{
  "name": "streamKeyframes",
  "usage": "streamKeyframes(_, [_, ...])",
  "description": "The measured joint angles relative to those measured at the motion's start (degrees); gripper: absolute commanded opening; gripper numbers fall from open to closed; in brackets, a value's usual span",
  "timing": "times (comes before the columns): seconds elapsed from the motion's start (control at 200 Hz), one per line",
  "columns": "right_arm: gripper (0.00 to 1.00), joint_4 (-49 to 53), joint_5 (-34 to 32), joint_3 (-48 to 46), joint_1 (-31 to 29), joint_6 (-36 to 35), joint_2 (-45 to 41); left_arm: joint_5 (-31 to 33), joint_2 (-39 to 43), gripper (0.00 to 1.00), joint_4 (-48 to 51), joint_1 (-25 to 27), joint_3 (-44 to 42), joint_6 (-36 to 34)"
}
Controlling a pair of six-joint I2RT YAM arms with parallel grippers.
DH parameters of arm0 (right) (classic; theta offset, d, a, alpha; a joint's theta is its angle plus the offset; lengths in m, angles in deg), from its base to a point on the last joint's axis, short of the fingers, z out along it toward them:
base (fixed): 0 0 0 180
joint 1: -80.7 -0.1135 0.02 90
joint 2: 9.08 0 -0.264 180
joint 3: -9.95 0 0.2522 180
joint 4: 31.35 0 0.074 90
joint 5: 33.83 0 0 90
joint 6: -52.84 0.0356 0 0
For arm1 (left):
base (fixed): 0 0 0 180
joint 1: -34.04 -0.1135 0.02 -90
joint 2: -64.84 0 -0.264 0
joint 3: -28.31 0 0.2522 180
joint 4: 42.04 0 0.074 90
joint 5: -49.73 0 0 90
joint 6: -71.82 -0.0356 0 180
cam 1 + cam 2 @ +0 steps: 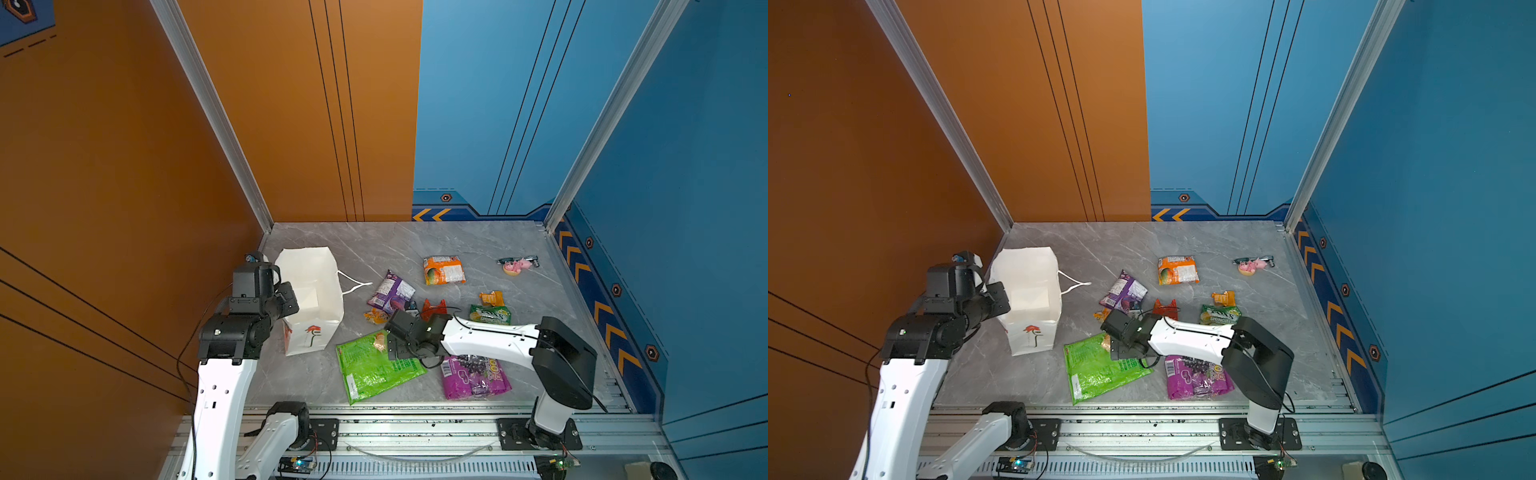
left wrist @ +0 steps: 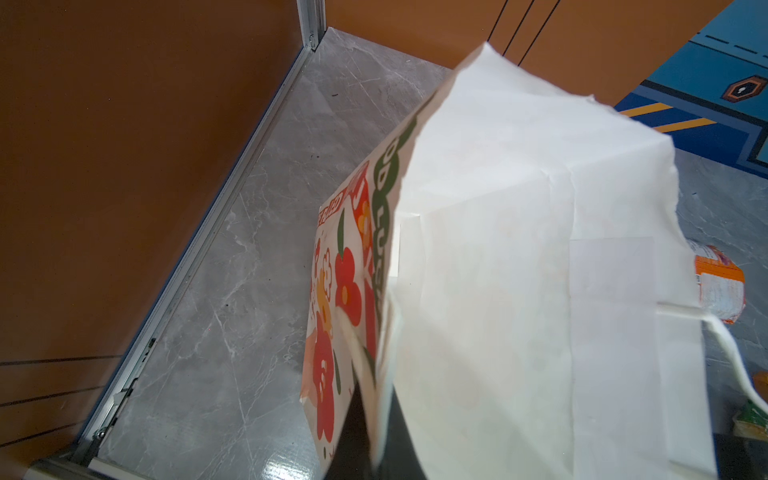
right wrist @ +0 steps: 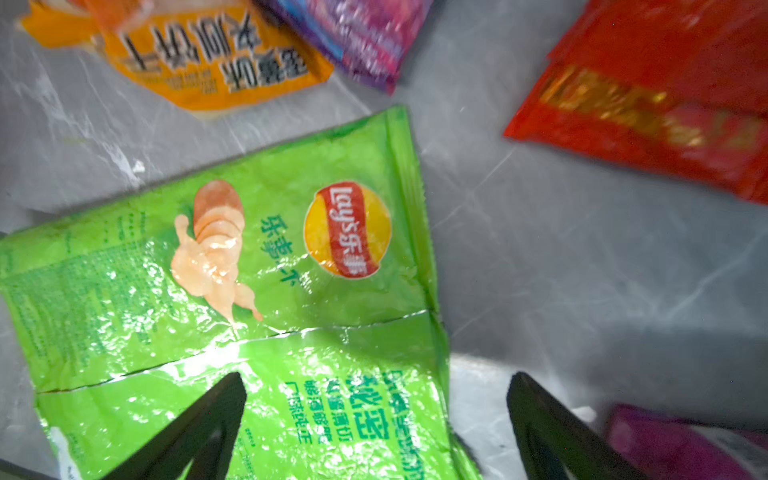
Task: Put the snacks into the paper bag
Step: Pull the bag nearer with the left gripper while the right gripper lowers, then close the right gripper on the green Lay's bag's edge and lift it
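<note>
Two jobs: my left fingers point(image 1: 291, 297) pinch shut on the rim of the paper bag point(image 1: 309, 336) to hold its mouth open, while my right fingers point(image 1: 395, 351) hang wide over the big green packet point(image 1: 374, 370) lying near it on the surface point(image 1: 415, 245).

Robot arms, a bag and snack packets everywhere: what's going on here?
Snacks are meant to go into the white paper bag, and the job has barely started. The left pincer is shut on the bag's edge and holds it upright with its mouth open. The right pincer hangs open over the large green packet and does not grip it yet. The magenta packet, the orange packet and the rest lie on the table. No snack shows inside the bag.
</note>
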Motion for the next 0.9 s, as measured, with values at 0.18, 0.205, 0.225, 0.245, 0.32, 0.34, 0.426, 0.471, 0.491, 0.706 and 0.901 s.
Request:
streamKeyframes(0.18, [0.99, -0.4, 3.7, 1.1, 4.1, -7.9, 2.4, -0.1, -0.2, 0.0, 0.0, 0.0, 0.0, 0.0])
streamKeyframes(0.205, [0.98, -0.4, 4.1, 1.2, 4.3, -8.7, 3.0, -0.2, -0.2, 0.0, 0.0, 0.0, 0.0, 0.0])
streamKeyframes(0.225, [0.97, -0.4, 4.3, 1.3, 4.4, -9.3, 3.5, -0.2, -0.2, 0.0, 0.0, 0.0, 0.0, 0.0])
streamKeyframes(0.245, [0.96, -0.3, 4.5, 1.3, 4.5, -9.7, 3.9, -0.2, -0.2, 0.0, 0.0, 0.0, 0.0, 0.0])
streamKeyframes(0.32, [0.92, -0.3, 5.8, 1.4, 4.5, -11.2, 5.2, -0.2, -0.2, 0.0, 0.0, 0.0, 0.0, 0.0])
streamKeyframes(0.34, [0.91, -0.3, 6.1, 1.5, 4.4, -11.5, 5.4, -0.2, -0.2, 0.0, 0.0, 0.0, 0.0, 0.0])
streamKeyframes(0.426, [0.84, -0.3, 7.1, 2.4, 4.0, -12.4, 6.8, -0.2, -0.4, 0.0, 0.0, 0.0, 0.0, 0.0])
streamKeyframes(0.471, [0.76, -0.3, 7.3, 3.2, 3.6, -12.6, 7.7, -0.3, -0.5, 0.0, 0.0, 0.0, 0.0, 0.0])
streamKeyframes(0.491, [0.72, -0.4, 7.4, 3.6, 3.4, -12.8, 8.2, -0.3, -0.6, 0.0, 0.0, 0.0, 0.0, 0.0])
streamKeyframes(0.706, [0.34, -2.4, 9.4, 6.7, 0.7, -11.6, 11.3, -0.4, -0.6, 0.0, -0.5, 0.0, -1.1, 0.0])
streamKeyframes(0.901, [0.06, -4.1, 10.5, 5.9, 0.2, -10.3, 11.5, -0.4, -0.6, 0.0, -0.7, 0.0, -1.2, 0.0])
